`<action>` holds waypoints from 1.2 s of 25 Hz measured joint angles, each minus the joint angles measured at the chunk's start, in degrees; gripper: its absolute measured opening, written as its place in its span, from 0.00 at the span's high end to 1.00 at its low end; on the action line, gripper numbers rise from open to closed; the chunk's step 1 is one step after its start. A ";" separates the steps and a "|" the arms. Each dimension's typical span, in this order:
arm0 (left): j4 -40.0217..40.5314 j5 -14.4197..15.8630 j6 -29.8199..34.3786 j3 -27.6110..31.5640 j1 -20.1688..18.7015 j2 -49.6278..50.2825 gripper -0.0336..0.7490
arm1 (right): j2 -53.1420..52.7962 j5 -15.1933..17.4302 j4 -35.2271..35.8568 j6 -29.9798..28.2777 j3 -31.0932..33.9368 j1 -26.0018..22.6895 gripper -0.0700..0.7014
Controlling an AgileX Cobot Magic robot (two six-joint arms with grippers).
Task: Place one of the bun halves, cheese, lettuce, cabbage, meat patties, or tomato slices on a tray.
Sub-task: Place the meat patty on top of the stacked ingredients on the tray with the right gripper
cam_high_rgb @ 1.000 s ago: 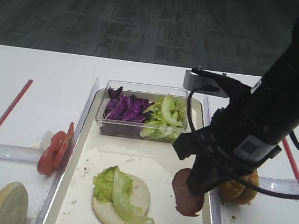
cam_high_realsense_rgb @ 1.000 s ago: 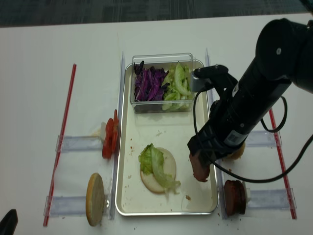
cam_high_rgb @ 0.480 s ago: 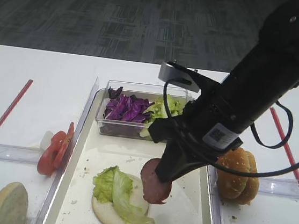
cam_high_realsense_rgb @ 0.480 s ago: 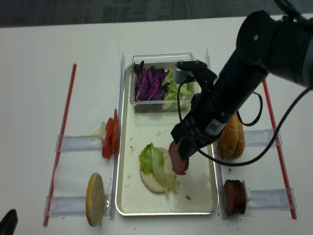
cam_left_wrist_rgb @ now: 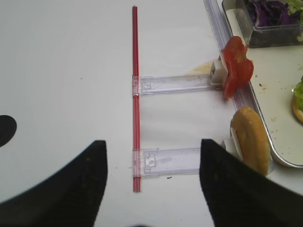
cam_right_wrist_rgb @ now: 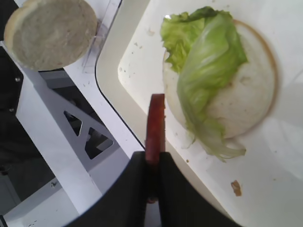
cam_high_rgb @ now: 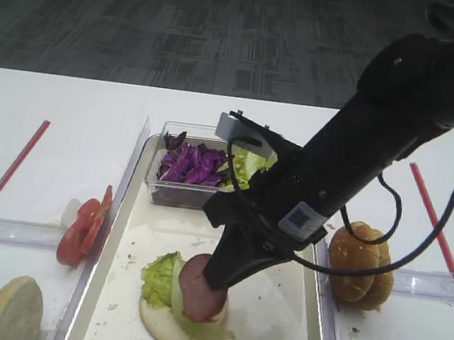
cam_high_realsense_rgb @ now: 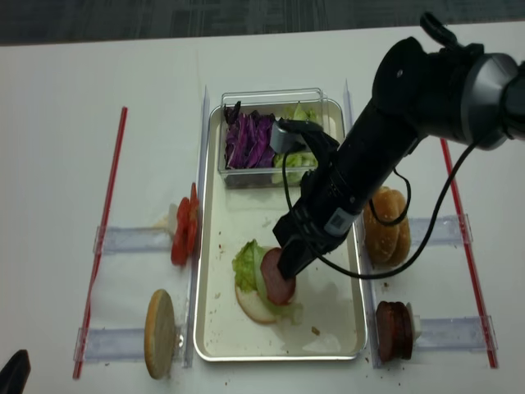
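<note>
Right tool (cam_high_rgb: 212, 287) moved patty (cam_high_rgb: 201, 288) over lettuce (cam_high_rgb: 167, 282); two patties racked (cam_high_realsense_rgb: 394, 330).

White counter (cam_high_rgb: 61, 110), evenly lit, marked with two long red strips (cam_high_realsense_rgb: 105, 222) near either side. Beyond the far edge, dark grey floor (cam_high_rgb: 186, 26) with a faint block pattern. No walls or windows visible.

Lab test bench: white table (cam_high_rgb: 60, 118) with red tape lines (cam_high_realsense_rgb: 105, 222) (grey carpet behind).
</note>
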 joint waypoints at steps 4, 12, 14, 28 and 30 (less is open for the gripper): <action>0.00 0.00 0.00 0.00 0.00 0.00 0.41 | 1.75 0.25 3.78 -4.05 0.00 0.00 0.82; 0.00 0.00 0.00 0.00 0.00 0.00 0.41 | 5.80 1.15 8.26 -7.79 -1.35 0.00 0.82; 0.00 0.00 0.00 0.00 0.00 0.00 0.41 | 6.68 1.15 8.36 -7.91 -2.14 0.00 0.82; 0.00 0.00 0.00 0.00 0.00 0.00 0.41 | 11.13 0.69 8.02 -9.07 -4.00 0.00 0.82; 0.00 0.00 0.00 0.00 0.00 0.00 0.41 | 11.22 -0.37 8.02 -9.17 -4.00 0.00 0.82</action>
